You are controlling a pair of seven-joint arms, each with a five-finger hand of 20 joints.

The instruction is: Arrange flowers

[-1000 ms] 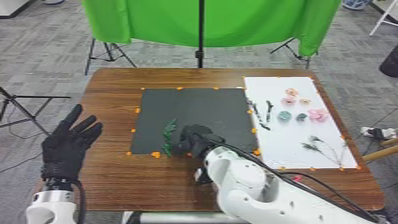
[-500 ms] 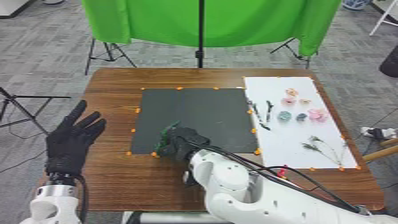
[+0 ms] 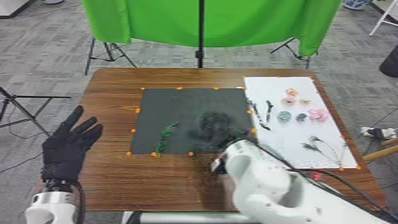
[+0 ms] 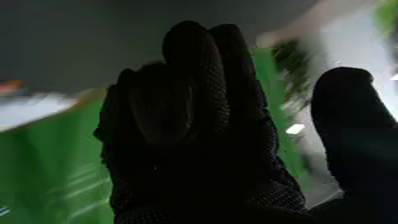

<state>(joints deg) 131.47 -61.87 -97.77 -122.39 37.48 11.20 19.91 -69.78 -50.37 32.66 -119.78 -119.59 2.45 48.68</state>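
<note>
With my right hand (image 3: 215,126) over the black sheet (image 3: 188,102), fingers loosely extended and empty, I risk dragging askew the green sprig (image 3: 163,138) on that sheet's near-left part if I sweep left too low, or nudging the dark twigs (image 3: 269,110) beyond.
</note>
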